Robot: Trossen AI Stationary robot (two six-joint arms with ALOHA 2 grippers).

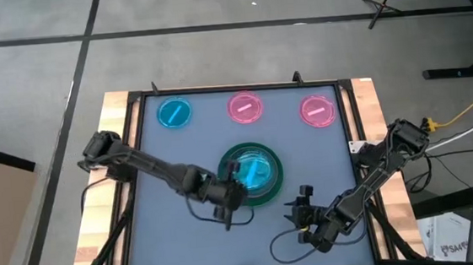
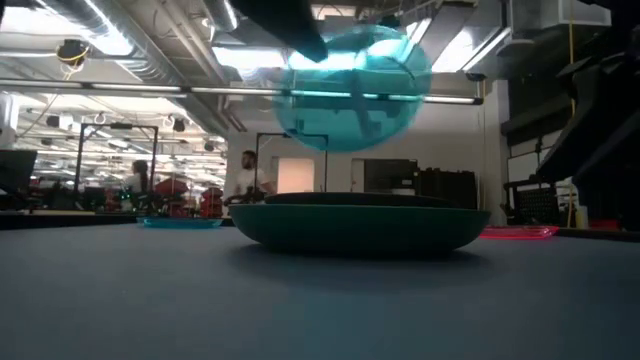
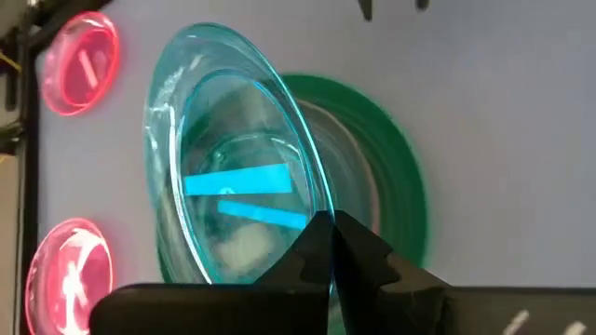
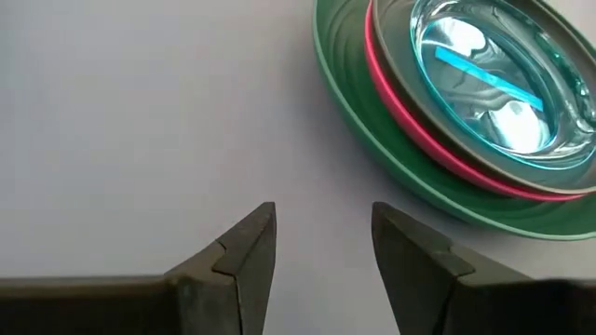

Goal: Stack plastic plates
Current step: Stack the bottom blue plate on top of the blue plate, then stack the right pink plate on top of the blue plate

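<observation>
A large dark green plate (image 1: 269, 196) sits on the table's middle, and a hot pink plate (image 4: 407, 123) lies inside it. My left gripper (image 1: 231, 194) is at the stack's near-left side, shut on a small translucent blue plate (image 2: 350, 85) held above the green plate (image 2: 355, 228). My right gripper (image 4: 321, 247) is open and waits over bare table near the stack's near-right side (image 1: 301, 202). Three more small plates rest flat along the far edge: blue (image 1: 174, 114), pink (image 1: 245, 107), pink (image 1: 318, 111). My left gripper (image 3: 332, 244) pinches the blue plate's rim (image 3: 312, 219) between its two fingers, on the plate's near-left side. The fingers come at it slanting down from the table's left. The plate is lifted clear above the pink and green plates and is tilted.
A dark frame (image 1: 136, 149) borders the grey mat, with wooden boards outside it. Bare mat lies between the stack and the far row of plates, and in front of my right gripper. Cables run by the right arm's base (image 1: 284, 247). People stand in the room far behind the table.
</observation>
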